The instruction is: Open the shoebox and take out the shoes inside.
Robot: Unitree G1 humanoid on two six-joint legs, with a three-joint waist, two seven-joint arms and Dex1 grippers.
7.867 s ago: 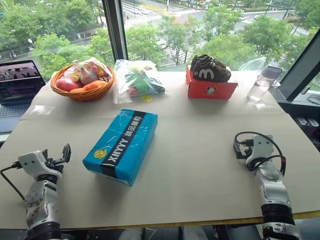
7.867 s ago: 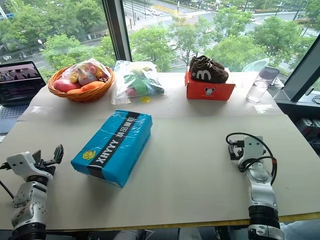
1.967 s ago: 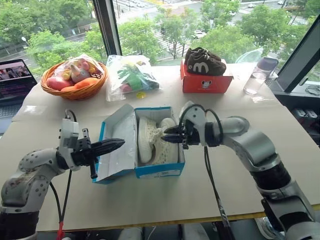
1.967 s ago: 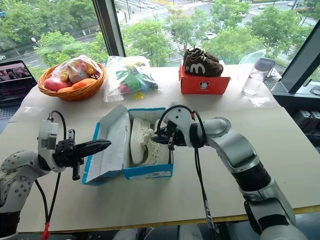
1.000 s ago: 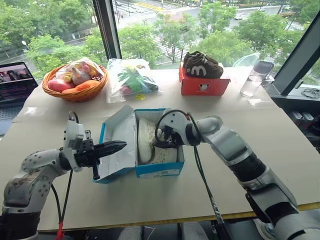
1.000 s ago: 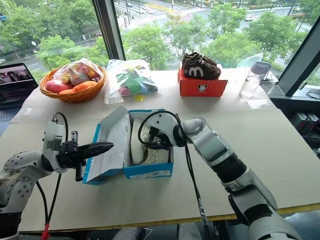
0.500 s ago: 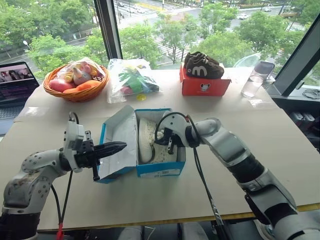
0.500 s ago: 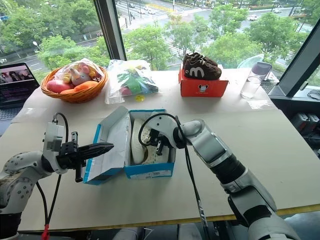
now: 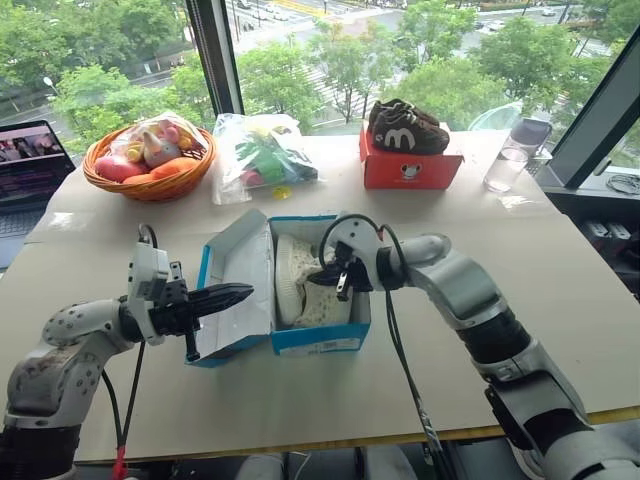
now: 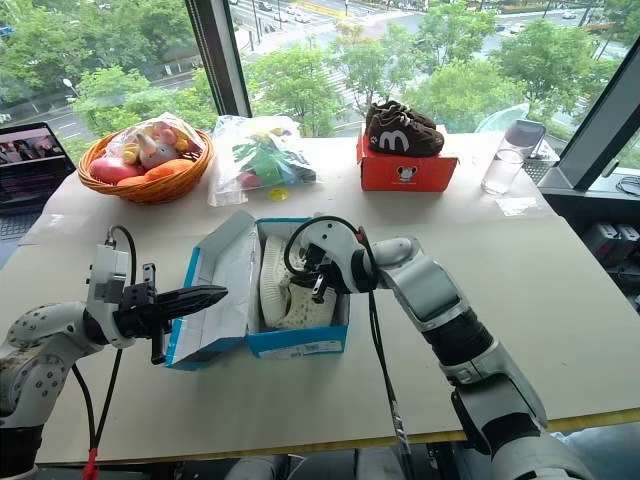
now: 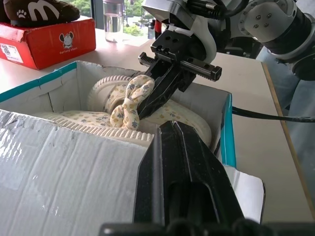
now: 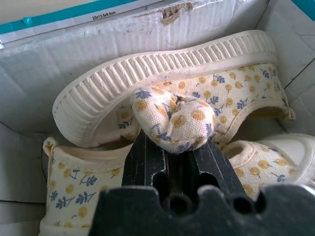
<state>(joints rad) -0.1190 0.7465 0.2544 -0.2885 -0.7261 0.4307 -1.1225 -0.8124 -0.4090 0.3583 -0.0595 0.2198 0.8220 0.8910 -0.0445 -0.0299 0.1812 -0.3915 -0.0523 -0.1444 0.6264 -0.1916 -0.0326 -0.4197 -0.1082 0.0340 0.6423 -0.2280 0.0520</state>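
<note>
Shoebox [image 9: 305, 340] sits centre of frame on the worktop [image 9: 560, 290], lid [image 9: 235, 290] flipped open to the left, white inside showing. Shoes [image 9: 300, 285] lie in the box, cream with small floral print and ribbed white soles, one on its side.

Right gripper [image 12: 170, 147] reaches into the box from the right, jaws nearly closed and pinching a bunched fold of shoe fabric [image 11: 130, 101]. Left gripper [image 9: 235, 296] at centre left, jaws fully closed with nothing between them, tips lying over the open lid's inner face; contact not clear.

Upper part of the frame: wicker basket [image 9: 150, 165] of toys at upper left, plastic bag [image 9: 262, 155] next to it, red-orange box [image 9: 410, 170] with dark brown shoes [image 9: 405, 125] on top, clear cup [image 9: 503, 165] at upper right. Laptop [image 9: 35, 170] at far left edge.
</note>
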